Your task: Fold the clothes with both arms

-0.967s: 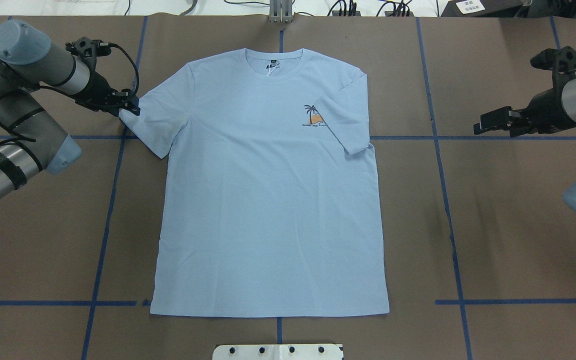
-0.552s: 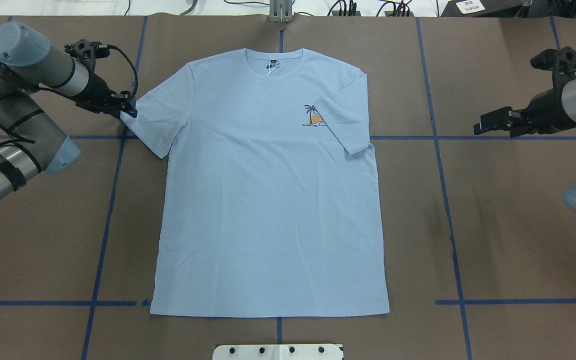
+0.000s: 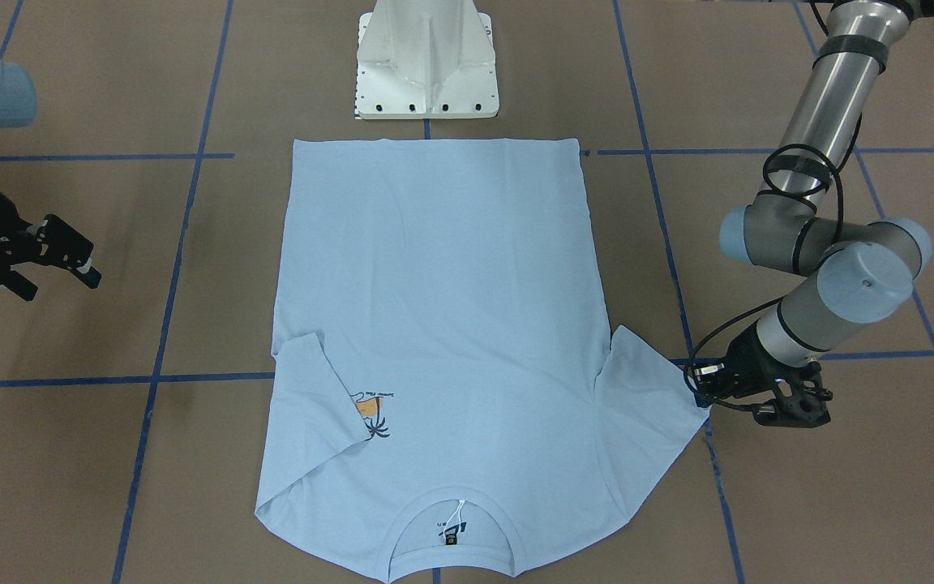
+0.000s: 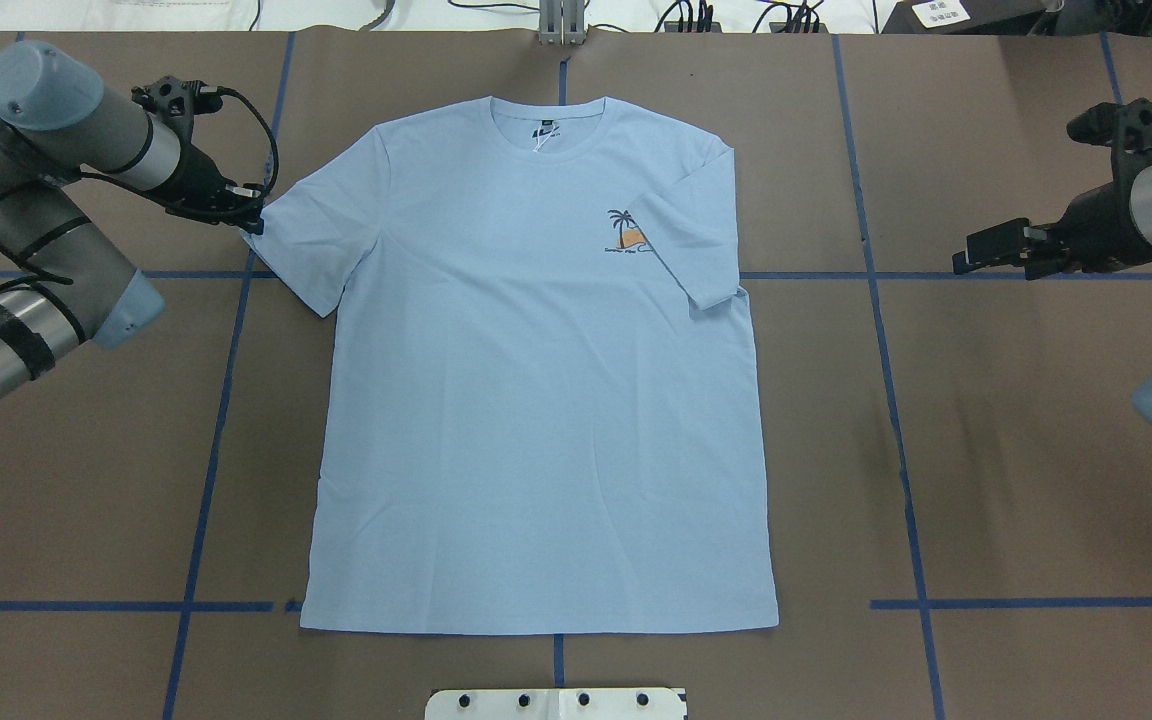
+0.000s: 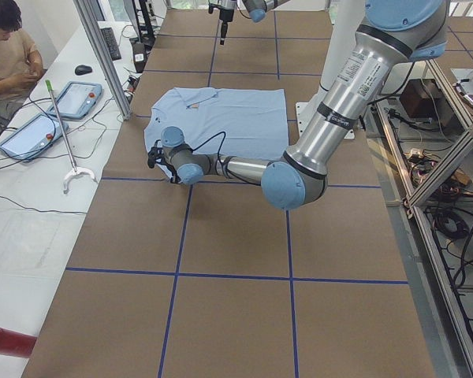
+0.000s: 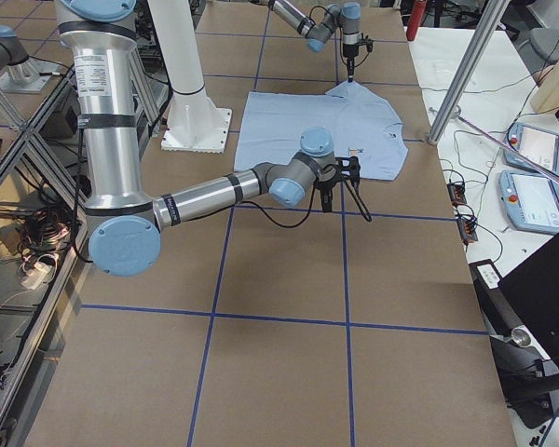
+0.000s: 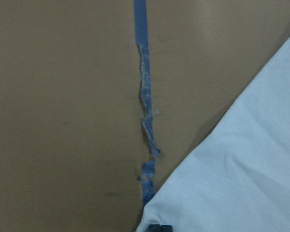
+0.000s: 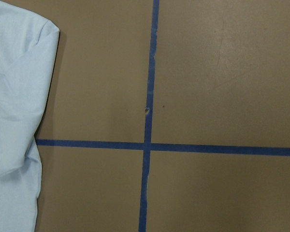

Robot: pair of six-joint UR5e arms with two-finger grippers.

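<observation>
The light blue T-shirt [image 4: 536,400] lies flat, chest up, collar toward the far edge; the palm print [image 4: 626,232] is partly covered by one sleeve [image 4: 696,240] folded inward. My left gripper [image 4: 254,222] sits at the tip of the other, spread sleeve [image 4: 306,240]. In the left wrist view its dark fingertips [image 7: 159,227] are together at the cloth's corner [image 7: 232,183], so it is shut on the sleeve tip. My right gripper [image 4: 966,255] hovers open over bare table well to the shirt's right, its fingers [image 3: 70,251] apart and holding nothing.
Brown table paper [image 4: 986,450] with blue tape lines [image 4: 896,400] surrounds the shirt. The white pedestal base [image 3: 428,61] stands just beyond the hem. At the left side a person sits by tablets [image 5: 71,98] and cables on a white bench.
My left gripper has closed at the sleeve's very tip. My right gripper has drifted a little farther from the shirt. The shirt body has not moved.
</observation>
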